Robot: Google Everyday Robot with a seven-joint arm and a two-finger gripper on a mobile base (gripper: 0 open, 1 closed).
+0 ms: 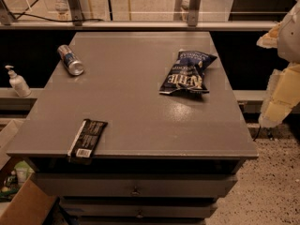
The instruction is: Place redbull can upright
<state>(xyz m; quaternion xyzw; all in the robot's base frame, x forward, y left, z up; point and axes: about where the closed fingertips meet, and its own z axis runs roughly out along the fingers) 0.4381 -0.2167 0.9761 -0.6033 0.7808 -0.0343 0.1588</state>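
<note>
1. The redbull can (71,60) lies on its side, far left on the grey surface (131,111).
2. A blue chip bag (187,74) lies right of centre.
3. The tool (281,97) hangs beyond the right edge, well apart; open or closed, I cannot tell.

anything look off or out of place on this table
The redbull can lies on its side, not upright, near the back left corner of the table. The black wrapper overhangs the front edge. The gripper is off to the right, beyond the tabletop.
</note>
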